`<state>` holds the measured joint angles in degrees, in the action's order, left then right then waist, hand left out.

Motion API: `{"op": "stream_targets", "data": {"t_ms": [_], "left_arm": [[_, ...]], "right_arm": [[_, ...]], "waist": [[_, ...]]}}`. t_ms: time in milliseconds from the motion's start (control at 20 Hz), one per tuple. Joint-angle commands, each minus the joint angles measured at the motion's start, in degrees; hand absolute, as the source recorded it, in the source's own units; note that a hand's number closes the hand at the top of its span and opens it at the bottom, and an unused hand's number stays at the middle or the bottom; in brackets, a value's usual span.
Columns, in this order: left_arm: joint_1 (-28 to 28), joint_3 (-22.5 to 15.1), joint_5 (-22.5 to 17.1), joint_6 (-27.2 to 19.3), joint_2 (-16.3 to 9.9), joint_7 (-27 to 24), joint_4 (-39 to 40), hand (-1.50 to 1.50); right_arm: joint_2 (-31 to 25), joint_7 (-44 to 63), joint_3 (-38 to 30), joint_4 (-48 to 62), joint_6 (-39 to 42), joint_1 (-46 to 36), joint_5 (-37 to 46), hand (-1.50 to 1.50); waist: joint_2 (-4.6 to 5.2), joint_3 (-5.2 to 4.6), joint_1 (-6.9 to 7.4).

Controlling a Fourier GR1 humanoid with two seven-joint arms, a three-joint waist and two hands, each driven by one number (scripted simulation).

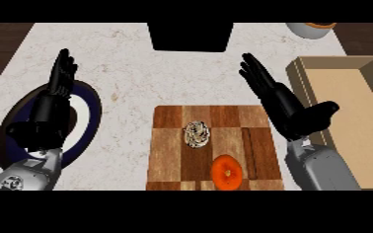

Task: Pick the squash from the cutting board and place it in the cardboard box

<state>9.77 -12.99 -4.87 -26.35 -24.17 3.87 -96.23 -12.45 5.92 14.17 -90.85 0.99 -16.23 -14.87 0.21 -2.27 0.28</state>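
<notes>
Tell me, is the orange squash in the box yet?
Not yet. The squash lies on the cutting board, and the cardboard box sits apart at the right.

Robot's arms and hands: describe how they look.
Both forearms are smooth, rounded shells of light grey, the left forearm with a small round fitting near the picture's lower edge, the right forearm plain. Each ends in a matte black left hand and right hand with long slim fingers and thumb. No cables or markings show.

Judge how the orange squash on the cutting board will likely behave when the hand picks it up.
The squash looks round and smooth, so it may roll on the flat cutting board if nudged. It appears solid and stiff, unlikely to deform. Its rounded surface might slip between the fingers of the open right hand.
</notes>
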Motion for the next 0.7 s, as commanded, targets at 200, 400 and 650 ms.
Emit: {"op": "stream_targets", "data": {"t_ms": [200,400,650], "left_arm": [[-2.24,-1.40,0.92,7.07,-5.95,-1.93,1.14,0.00],[-2.98,-2.80,-0.50,10.60,-6.76,-1.80,1.22,0.00],[-4.57,-2.14,-2.49,15.34,-8.66,-6.58,1.13,0.00]], "right_arm": [[-8.08,2.72,-10.62,-13.59,-19.60,3.92,15.42,-1.50],[-15.16,9.36,-10.81,-14.64,-24.02,14.84,27.25,-1.50],[-18.95,12.31,-5.84,-29.29,-25.49,27.18,40.53,-1.50]], "waist": [[-3.49,1.63,-9.27],[-2.56,1.64,-11.39],[-1.85,1.70,-7.66]]}}
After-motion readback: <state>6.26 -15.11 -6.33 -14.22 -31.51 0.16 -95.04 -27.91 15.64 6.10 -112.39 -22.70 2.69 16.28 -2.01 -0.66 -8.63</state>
